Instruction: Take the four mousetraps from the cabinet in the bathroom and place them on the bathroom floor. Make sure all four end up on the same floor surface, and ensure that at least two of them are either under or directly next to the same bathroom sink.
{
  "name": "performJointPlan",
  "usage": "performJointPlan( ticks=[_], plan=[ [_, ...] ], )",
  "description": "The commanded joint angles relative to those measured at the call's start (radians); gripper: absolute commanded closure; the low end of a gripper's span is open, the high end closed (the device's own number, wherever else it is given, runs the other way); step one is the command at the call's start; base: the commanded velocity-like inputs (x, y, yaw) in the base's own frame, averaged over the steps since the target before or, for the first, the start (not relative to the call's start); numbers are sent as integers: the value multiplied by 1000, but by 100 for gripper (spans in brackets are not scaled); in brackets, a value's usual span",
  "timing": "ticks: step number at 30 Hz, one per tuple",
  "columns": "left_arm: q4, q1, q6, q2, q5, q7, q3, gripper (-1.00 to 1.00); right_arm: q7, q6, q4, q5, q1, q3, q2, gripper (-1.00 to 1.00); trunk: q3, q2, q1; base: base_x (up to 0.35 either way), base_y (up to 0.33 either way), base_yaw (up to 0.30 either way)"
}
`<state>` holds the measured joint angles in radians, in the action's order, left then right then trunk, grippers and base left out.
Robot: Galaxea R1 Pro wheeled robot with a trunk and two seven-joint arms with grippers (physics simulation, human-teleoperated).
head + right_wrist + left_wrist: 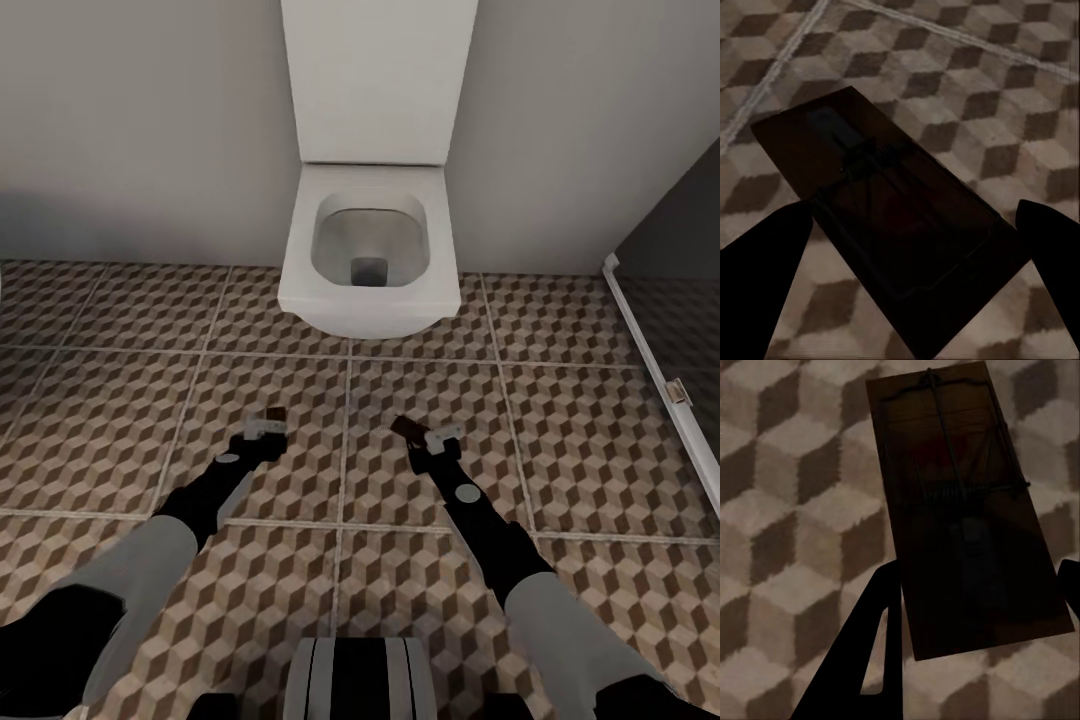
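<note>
Here, each gripper holds one mousetrap above the bathroom floor (120, 400), in front of a white toilet (368, 250). The left gripper (268, 425) has its two dark fingers (874, 637) pressed on the side edges of a mousetrap (967, 510). This trap is a flat brown wooden board with thin dark wire on top and a faint red mark in the middle. The right gripper (432, 436) holds the other mousetrap (892, 217) between its fingers (765, 277); this board looks very dark, with wire and a dim red patch. No writing can be read on either trap. The floor has big tiles with a brown, beige and white cube pattern. A dark glass panel with a white frame (650, 370) stands at the right.
</note>
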<state>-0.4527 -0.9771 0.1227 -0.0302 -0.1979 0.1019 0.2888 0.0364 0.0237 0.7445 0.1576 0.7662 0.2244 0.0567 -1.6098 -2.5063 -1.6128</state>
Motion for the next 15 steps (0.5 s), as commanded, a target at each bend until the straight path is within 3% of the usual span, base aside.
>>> performJointPlan(
  ticks=[1, 15],
  plan=[
    [8, 0, -11, -1, -8, 11, 10, 100, 4, 3, -1, 9, 0, 1, -4, 100, 0, 0, 0, 0, 0, 0],
    [22, 0, -37, 17, -8, 16, 11, 100, 9, 5, 1, 8, 1, -4, -12, 100, -1, 0, 0, 0, 0, 0]
  ],
)
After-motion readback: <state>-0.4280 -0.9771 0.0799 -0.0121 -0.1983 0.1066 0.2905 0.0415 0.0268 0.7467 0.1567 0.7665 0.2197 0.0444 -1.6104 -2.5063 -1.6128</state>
